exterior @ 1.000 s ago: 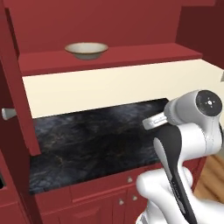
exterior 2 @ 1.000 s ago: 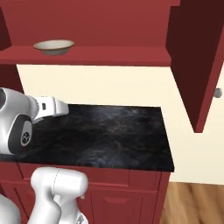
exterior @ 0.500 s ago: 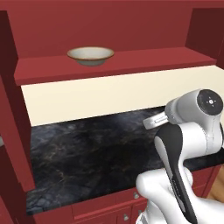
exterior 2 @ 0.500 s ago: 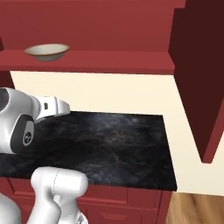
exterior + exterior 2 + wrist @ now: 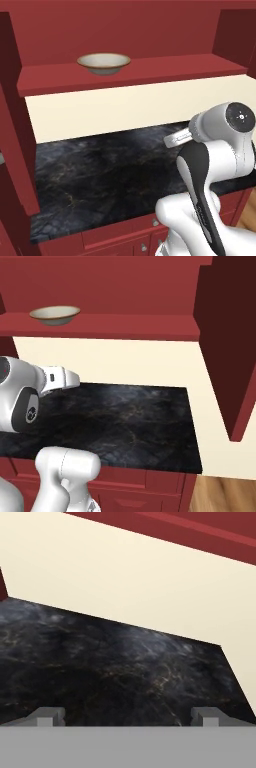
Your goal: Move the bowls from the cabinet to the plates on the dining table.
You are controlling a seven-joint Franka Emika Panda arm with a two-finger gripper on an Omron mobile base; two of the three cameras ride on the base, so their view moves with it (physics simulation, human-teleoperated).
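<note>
Here, one bowl (image 5: 104, 63) with a tan rim sits upright on the red shelf (image 5: 150, 70) of the cabinet (image 5: 220, 331), towards the shelf's left part in both base views. Below the shelf runs a cream wall (image 5: 125, 107), and under that a black marble worktop (image 5: 130, 421) with faint gold veins. The hand (image 5: 127, 716) hangs above this worktop, well below the bowl and apart from it, its two fingertips (image 5: 47, 716) spread wide and released, gripping nothing. Red drawers (image 5: 125, 237) line the front below.

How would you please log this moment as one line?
phase: approach | gripper: open, empty | bowl: on cabinet shelf | counter: below
</note>
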